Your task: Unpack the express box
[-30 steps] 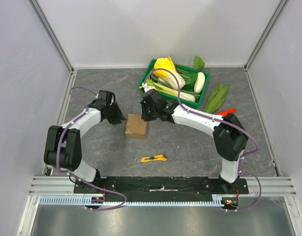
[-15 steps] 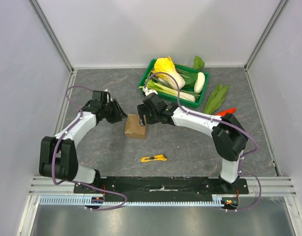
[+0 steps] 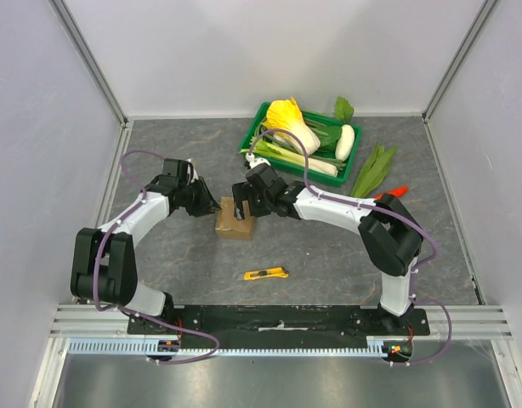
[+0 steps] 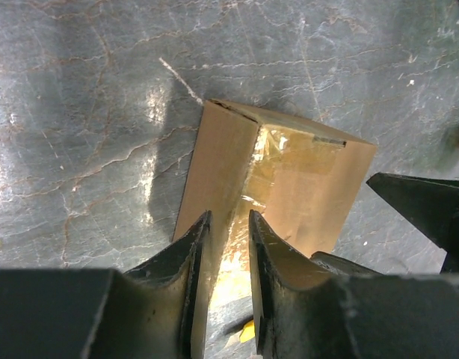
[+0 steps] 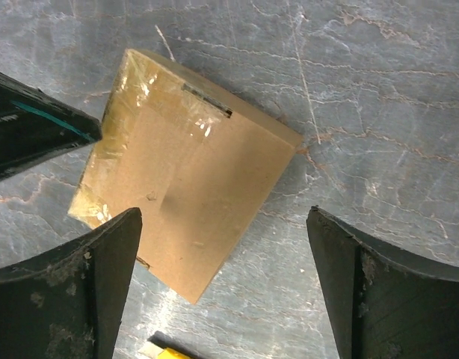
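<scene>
Left end effector [image 4: 229, 218] barely parted at express box [image 4: 308, 179], right end effector [image 5: 223, 215] spread wide

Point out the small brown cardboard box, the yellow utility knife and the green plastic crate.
Small brown cardboard box [image 5: 188, 168]: right wrist view, lid centre.
Yellow utility knife [image 3: 266, 274]: top external view, mid-handle.
Green plastic crate [image 3: 252, 127]: top external view, left rim.

Utility knife [image 3: 266, 274] lies before the express box [image 3: 234, 223].
</scene>
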Motion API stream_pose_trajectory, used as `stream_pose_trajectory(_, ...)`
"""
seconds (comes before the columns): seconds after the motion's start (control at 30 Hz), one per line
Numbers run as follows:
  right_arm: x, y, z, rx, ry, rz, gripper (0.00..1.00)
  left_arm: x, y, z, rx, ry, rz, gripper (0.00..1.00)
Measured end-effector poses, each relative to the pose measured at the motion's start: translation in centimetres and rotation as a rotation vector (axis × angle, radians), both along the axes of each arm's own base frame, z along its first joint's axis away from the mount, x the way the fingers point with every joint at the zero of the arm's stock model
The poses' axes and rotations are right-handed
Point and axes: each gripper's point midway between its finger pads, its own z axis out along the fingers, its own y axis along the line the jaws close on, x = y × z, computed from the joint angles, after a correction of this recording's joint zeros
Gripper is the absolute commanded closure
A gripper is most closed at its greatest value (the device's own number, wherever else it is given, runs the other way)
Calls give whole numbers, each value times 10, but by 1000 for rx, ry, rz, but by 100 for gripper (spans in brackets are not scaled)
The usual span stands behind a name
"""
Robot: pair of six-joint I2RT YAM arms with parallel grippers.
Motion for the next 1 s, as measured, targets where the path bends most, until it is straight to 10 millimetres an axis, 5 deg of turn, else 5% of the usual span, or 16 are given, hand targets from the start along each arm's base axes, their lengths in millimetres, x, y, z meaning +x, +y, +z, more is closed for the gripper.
stream_pose_trajectory(0.2, 2, 10, 0, 49, 6, -6, 3, -7, -1, -10, -4, 46, -6, 68)
stream_pose_trajectory(0.63, 10, 7, -3, 49, 2, -43, 6, -28, -35, -14, -268, 148, -25, 68)
stream_pose_trajectory(1.0, 0, 4, -15, -13, 12, 12, 2, -29, -31, -7, -240, 130, -18, 53)
